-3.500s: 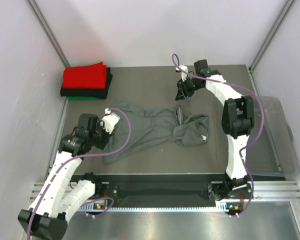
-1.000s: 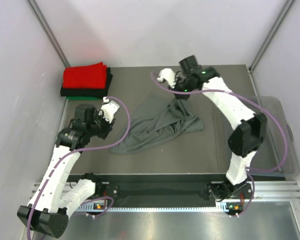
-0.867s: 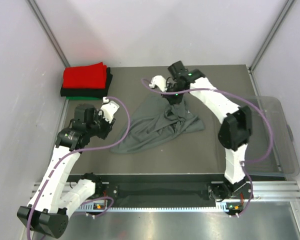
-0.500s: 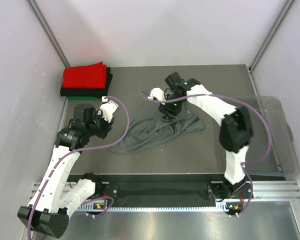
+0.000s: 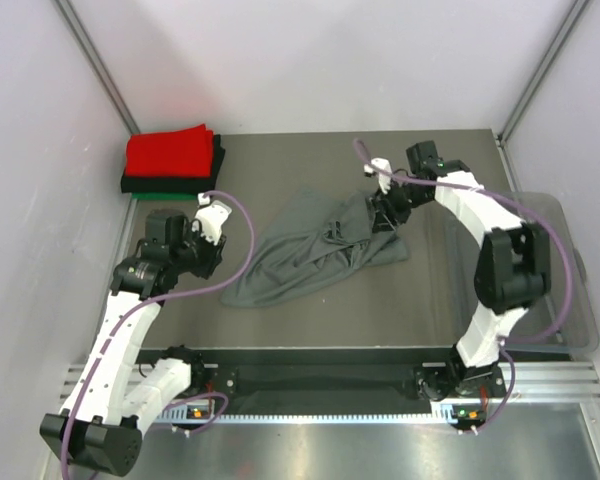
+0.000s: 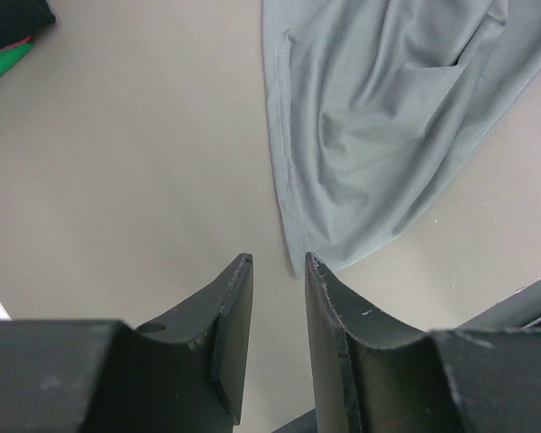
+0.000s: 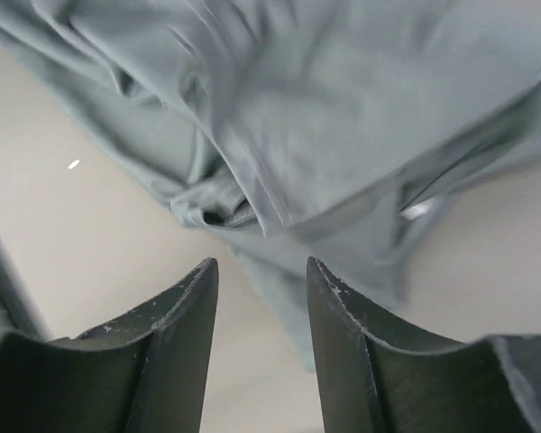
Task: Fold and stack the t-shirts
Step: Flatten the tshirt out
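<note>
Top view: the dark grey t-shirt (image 5: pixel 320 245) is lying crumpled mid-table, right of and nearer than the folded stack (image 5: pixel 172 163), between the left gripper (image 5: pixel 208 245) and the right gripper (image 5: pixel 385 212). Left wrist view: parted, empty jaws are hovering beside the hem (image 6: pixel 284 189), where this limp, light cloth is probably pinching best. Right wrist view: jaws are likewise standing apart, holding nothing, over bunched folds (image 7: pixel 279 117)

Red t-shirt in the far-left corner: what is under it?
Under the red t-shirt lies a folded black t-shirt, and under that a green t-shirt. Only their edges show; the rest is covered.
</note>
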Robot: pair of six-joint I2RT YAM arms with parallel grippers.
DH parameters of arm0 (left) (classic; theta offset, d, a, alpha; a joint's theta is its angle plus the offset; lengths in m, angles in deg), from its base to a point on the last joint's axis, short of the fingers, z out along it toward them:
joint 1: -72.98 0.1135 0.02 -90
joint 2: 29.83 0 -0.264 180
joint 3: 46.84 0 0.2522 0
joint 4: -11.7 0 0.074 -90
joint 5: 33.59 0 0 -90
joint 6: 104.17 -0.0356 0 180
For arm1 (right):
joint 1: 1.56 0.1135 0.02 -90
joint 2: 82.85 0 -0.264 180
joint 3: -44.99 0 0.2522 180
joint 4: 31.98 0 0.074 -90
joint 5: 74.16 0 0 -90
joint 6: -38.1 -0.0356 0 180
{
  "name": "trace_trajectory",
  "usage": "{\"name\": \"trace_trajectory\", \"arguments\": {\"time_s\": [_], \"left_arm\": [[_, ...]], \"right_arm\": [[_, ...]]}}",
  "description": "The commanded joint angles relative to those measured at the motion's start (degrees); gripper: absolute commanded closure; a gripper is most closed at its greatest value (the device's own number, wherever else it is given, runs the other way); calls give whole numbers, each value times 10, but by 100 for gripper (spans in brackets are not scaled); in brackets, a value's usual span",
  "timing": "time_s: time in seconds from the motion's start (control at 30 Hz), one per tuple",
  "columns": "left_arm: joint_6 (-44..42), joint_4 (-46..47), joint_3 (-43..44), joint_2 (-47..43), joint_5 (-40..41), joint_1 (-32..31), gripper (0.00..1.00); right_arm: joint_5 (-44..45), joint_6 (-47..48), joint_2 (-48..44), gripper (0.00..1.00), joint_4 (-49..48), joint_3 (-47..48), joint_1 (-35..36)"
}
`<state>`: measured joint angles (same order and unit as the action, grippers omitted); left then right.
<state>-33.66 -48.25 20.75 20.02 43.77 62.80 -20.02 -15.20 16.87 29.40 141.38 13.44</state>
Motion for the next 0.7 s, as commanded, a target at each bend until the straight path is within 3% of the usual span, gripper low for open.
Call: {"name": "trace_trajectory", "arguments": {"time_s": [0.0,0.13,0.67], "left_arm": [[8,26,0,-9,-11,3,65],[4,25,-6,-13,-5,5,65],[6,33,-17,-20,-12,10,64]], "right_arm": [[-172,-67,51,57,32,2,-33],[-210,-132,87,66,5,3,-56],[-210,-139,157,62,22,42,-81]]}}
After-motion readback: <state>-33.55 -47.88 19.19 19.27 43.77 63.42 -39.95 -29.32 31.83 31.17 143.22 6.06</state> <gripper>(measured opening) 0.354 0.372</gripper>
